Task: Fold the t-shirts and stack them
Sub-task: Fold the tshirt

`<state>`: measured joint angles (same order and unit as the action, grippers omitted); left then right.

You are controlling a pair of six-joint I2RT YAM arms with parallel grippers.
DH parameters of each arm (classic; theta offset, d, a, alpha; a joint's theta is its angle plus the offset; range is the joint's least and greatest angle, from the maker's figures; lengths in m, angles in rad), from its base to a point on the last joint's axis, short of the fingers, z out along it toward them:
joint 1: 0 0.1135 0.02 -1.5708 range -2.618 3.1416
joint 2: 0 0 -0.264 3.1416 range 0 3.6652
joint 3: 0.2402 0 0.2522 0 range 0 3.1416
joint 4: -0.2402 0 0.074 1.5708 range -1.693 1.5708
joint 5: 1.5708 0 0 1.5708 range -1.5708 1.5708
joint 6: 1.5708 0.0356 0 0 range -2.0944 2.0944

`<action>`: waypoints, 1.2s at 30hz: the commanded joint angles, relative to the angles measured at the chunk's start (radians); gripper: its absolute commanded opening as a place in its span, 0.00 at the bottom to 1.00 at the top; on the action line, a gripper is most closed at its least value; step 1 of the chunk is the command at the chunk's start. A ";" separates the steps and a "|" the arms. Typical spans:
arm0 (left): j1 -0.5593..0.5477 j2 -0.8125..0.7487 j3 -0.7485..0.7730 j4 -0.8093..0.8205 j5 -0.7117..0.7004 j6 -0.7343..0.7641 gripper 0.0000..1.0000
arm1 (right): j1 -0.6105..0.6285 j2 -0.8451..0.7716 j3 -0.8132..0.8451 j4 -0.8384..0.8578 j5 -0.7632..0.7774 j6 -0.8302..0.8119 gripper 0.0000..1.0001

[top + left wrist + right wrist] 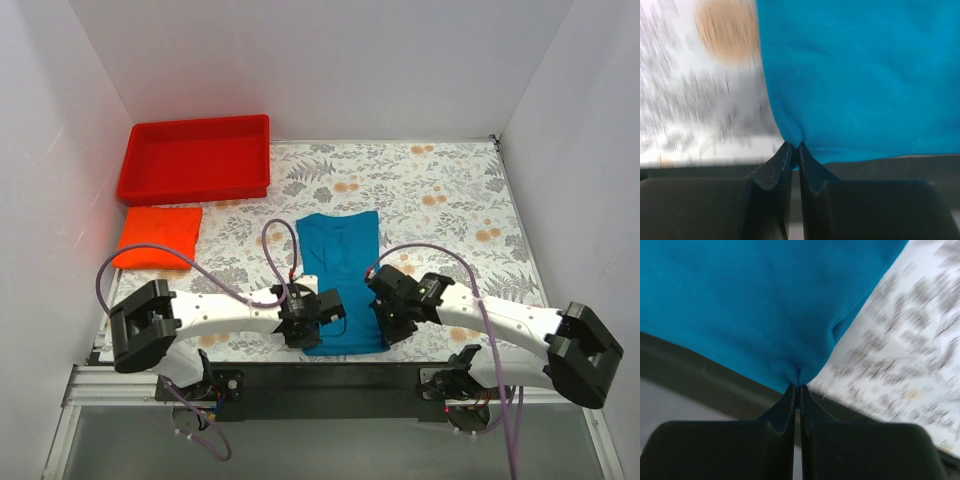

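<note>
Across the middle of the bench point(450, 200), from centre down to the 6 o'clock edge: the teal shirt point(340, 260), folded into a long narrow strip and lying mostly flat on the flower-patterned top. At the strip's near end, one hand on each corner. At the 7 o'clock corner, the left hand point(792, 150): fingers squeezed together with only a hairline slit between them, nipping a small peak of teal cloth at the very tips, cloth fanning out from that pinch toward 12 and 3 o'clock in the left wrist view. At the 5 o'clock corner, the right hand point(796, 389): likewise closed to a hairline, gripping a puckered fold of the same shirt, cloth spreading away toward 11 o'clock in the right wrist view. Behind both pinches, a dark band point(890, 167) along the bench's near edge, with the shirt's hem just over it. From above, both arms angled inward, wrists flanking the strip's near end. Over at 9 o'clock on the bench, well apart from the teal one: the orange shirt point(158, 238), folded into a compact, roughly square pad and lying flat. Just beyond it toward 12 o'clock, in the bench's 10 o'clock corner: the red tray point(195, 160), near wall close beside the pad; touching or not, cannot tell.
</note>
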<state>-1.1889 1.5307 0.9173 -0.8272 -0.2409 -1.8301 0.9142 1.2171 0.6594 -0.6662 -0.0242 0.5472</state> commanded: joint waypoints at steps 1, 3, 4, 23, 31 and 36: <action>-0.153 -0.150 -0.023 -0.219 0.060 -0.127 0.00 | 0.112 -0.126 -0.014 -0.229 -0.109 0.106 0.01; -0.192 -0.193 -0.024 -0.246 0.084 -0.195 0.00 | 0.149 -0.177 -0.003 -0.286 -0.134 0.137 0.01; -0.201 -0.223 -0.026 -0.260 0.109 -0.204 0.00 | 0.150 -0.220 0.021 -0.297 -0.150 0.146 0.01; 0.256 -0.225 0.275 -0.248 -0.028 0.195 0.01 | -0.170 0.113 0.678 -0.409 -0.042 -0.225 0.01; 0.435 -0.147 0.334 -0.126 0.027 0.322 0.02 | -0.325 0.271 0.845 -0.403 -0.112 -0.331 0.01; 0.537 -0.058 0.339 -0.044 0.064 0.376 0.02 | -0.400 0.381 0.911 -0.377 -0.121 -0.378 0.01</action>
<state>-0.7048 1.4452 1.2304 -0.9146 -0.1883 -1.5291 0.5602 1.5547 1.5108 -1.0451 -0.1432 0.2340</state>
